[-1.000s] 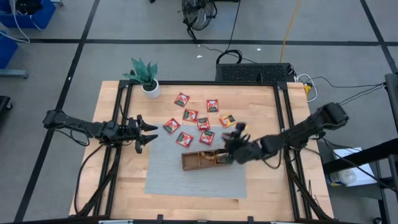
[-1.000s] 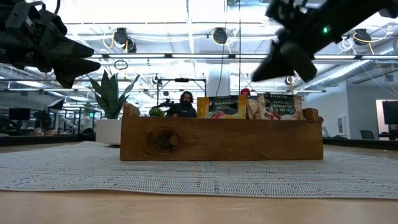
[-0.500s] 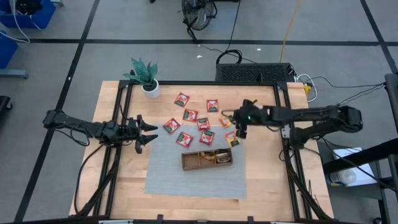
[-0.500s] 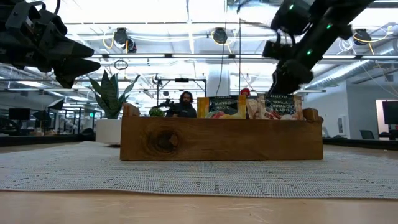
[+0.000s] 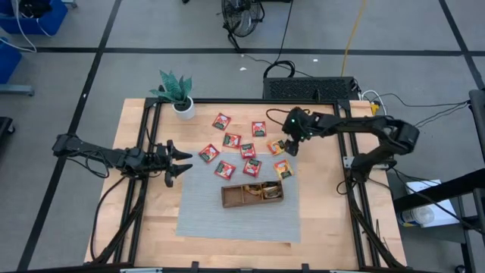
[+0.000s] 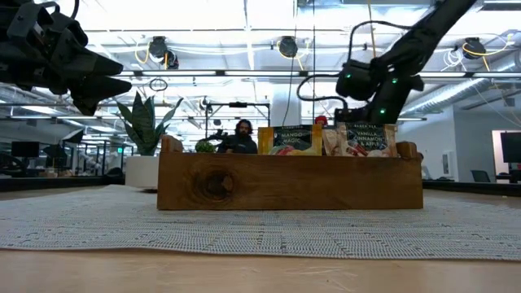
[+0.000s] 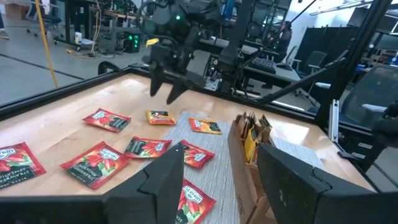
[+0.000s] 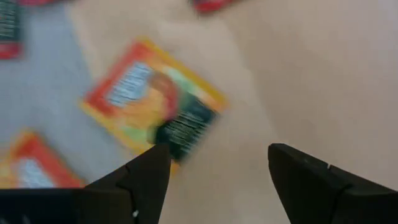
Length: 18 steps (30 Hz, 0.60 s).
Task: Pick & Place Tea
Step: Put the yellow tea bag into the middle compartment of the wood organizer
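A: What is seen, from the largest thing down?

B: A wooden counter is seen from above, with a grey mat laid on its middle. A wooden tray is set on the mat, on the near side of the right pincer and apart from it. A potted plant is placed at the far left corner of the counter, well away from both pincers.

A: How are the pincers held?

B: The right pincer is held above the counter just beside an orange-yellow sachet, and its fingers are spread apart with nothing between them. In the right wrist view that sachet is seen lying flat just ahead of the fingertips, partly on the mat's edge and partly on bare wood. The left pincer is held over the left part of the counter, at the mat's left edge; its fingers are apart and empty.

A: And the tea?

B: Red sachets are scattered flat to the left of the right pincer, between the two pincers, some on the mat and some on the wood. A second orange-yellow sachet is laid on the near side of the right pincer, between it and the tray. Several sachets are stood upright in the tray, towards its right end as seen from above. In the low view a person is seen far behind the tray.
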Available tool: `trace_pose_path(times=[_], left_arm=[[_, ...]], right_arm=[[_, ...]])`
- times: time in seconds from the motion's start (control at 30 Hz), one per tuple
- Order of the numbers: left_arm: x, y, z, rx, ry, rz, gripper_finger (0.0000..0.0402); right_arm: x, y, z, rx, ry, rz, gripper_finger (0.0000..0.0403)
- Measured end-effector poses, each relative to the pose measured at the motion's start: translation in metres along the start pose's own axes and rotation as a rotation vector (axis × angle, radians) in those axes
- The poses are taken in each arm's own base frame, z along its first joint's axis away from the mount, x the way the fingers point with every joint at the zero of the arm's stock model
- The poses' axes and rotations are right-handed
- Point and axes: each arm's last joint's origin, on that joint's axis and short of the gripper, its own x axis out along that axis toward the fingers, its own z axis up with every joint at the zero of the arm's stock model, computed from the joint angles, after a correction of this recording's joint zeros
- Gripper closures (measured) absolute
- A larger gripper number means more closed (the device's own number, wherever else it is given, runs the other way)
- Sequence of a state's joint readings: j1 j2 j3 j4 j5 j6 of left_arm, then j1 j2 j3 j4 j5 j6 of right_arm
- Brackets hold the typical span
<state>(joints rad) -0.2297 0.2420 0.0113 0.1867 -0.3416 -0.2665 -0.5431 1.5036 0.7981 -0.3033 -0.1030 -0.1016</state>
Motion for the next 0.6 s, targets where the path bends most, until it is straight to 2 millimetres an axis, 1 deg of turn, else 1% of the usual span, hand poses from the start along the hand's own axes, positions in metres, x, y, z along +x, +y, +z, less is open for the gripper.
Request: trace_pose_path(times=[0.07,0.13,0.23,0.37,0.5,0.6], left_arm=[[0.0,0.0,0.0,0.0,0.0,0.0,0.0197],[0.0,0.0,0.0,0.0,0.0,0.0,0.0197],[0.0,0.0,0.0,0.0,0.001,0.0,0.0197],[0.0,0.0,0.0,0.0,0.0,0.0,0.0197],[0.0,0.0,0.0,0.0,0.0,0.0,0.0197],[0.0,0.0,0.0,0.0,0.0,0.0,0.0197]], right_arm=[[0.007,0.003,0.004,-0.029,0.014,0.041,0.0149],[0.014,0.007,0.008,-0.092,0.027,0.037,0.0149],[0.023,0.012,0.016,-0.183,0.001,0.031,0.0149],[0.034,0.016,0.024,-0.238,0.002,0.038,0.0149],[0.05,0.015,0.023,-0.233,0.071,0.051,0.0149],[0.063,0.015,0.014,-0.23,0.153,0.063,0.0149]])
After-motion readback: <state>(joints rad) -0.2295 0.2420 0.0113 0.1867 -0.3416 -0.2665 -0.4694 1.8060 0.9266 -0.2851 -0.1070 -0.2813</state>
